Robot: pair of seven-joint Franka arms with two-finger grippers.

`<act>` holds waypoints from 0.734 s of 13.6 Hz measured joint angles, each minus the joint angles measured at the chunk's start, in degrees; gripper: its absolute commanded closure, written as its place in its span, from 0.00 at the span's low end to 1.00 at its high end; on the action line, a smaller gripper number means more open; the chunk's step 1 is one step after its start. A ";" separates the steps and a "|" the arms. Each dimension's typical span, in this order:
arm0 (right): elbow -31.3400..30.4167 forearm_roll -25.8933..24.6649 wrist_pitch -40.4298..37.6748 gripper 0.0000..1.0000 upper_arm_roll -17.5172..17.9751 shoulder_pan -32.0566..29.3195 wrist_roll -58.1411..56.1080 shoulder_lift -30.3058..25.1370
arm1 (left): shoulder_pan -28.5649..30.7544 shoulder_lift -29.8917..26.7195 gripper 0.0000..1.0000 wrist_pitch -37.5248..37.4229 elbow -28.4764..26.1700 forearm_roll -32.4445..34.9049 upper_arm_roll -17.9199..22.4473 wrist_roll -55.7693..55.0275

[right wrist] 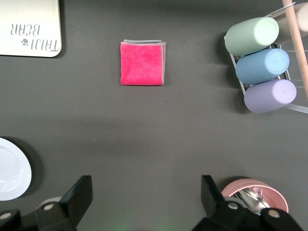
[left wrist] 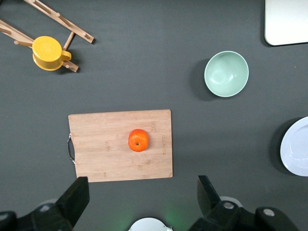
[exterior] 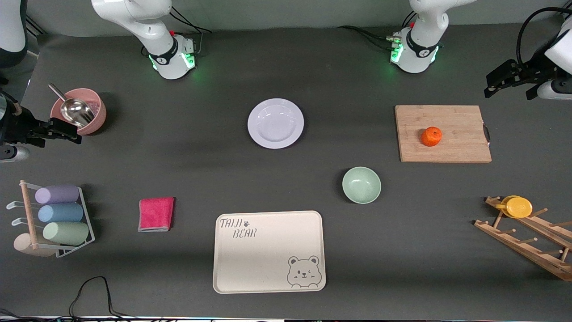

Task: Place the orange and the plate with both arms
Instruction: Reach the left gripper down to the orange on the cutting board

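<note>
The orange [exterior: 431, 136] sits on a wooden cutting board [exterior: 460, 147] toward the left arm's end of the worktop [exterior: 178, 147]. The left gripper [left wrist: 142, 197] hangs high above the worktop, its fingers [left wrist: 77, 195] spread wide with nothing between them. In the left wrist view the orange [left wrist: 138, 140] lies at about 12 o'clock from the gap between the fingers, well apart from both tips.

The plate [exterior: 275, 123] lies flat on the worktop between the two arm bases, at about 9 o'clock from the orange. A mint-green bowl [exterior: 361, 184] stands at roughly 4 o'clock from the plate, nearer the front camera.

The right gripper [right wrist: 144, 195] hangs over the right arm's end, beside a pink bowl [exterior: 96, 123] holding a metal scoop [exterior: 73, 109]. Its fingers [right wrist: 79, 195] are spread wide and empty. In the right wrist view, only about half the plate shows, at about 9 o'clock from the fingers and clear of them.
</note>
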 measured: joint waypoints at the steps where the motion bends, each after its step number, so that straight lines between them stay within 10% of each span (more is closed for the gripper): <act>1: 0.00 0.00 0.02 0.00 0.00 0.00 0.00 -0.01 | 0.00 0.00 0.00 -0.03 0.00 0.04 0.00 0.00; 10: -0.65 0.11 0.00 0.00 0.04 0.02 1.27 -0.68 | 0.08 2.36 0.00 2.13 -7.92 1.82 0.14 -0.51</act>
